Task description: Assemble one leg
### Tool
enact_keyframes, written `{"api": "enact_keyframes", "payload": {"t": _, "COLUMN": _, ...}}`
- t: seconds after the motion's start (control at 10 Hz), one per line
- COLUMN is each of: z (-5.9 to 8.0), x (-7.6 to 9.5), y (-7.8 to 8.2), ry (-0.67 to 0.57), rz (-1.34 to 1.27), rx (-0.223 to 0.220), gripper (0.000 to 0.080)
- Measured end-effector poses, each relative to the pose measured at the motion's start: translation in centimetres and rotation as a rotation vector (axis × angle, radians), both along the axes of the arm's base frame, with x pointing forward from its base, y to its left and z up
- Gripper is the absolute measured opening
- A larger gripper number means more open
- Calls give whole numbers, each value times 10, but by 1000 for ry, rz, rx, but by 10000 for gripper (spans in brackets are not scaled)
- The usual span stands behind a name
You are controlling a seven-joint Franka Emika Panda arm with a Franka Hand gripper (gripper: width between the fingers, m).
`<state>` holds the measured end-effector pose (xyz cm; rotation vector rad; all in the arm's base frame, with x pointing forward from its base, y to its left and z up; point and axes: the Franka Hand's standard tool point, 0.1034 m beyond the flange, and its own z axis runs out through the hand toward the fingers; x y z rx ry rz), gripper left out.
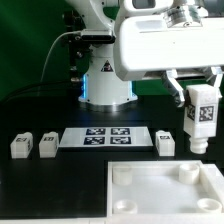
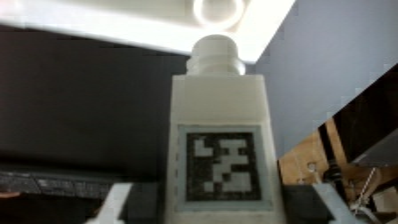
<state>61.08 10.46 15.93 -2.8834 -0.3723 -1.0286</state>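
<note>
Closed on the leg [image 1: 198, 118], the claw [image 1: 196, 90], narrowed to the block's width. Hanging upright from the claw, tag face showing, round peg [image 2: 214, 52] at the end farthest from the claw. Beneath the claw, a white tray [image 1: 150, 200] with round sockets. Lower and off to one side of the claw, on the bench [image 1: 40, 195], a loose block [image 1: 166, 143] beside the marker board [image 1: 108, 137]

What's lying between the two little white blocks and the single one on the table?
The marker board, a flat strip of tags; the exterior view shows it.
</note>
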Motion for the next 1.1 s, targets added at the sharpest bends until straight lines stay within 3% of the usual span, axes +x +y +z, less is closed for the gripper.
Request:
{"api": "enact_keyframes", "payload": {"t": 0.2, "z": -17, "x": 35, "y": -9, "ry": -38, "rz": 30, "rx": -33, "gripper": 294}}
{"api": "enact_keyframes", "payload": {"t": 0.7, "z": -23, "x": 33, "y": -8, "ry": -24, "rz": 33, "rx": -33, "gripper": 294}}
{"api": "enact_keyframes", "payload": {"t": 1.1, "z": -55, "x": 18, "y": 4, "ry": 29, "rz": 50, "rx": -24, "gripper": 294}}
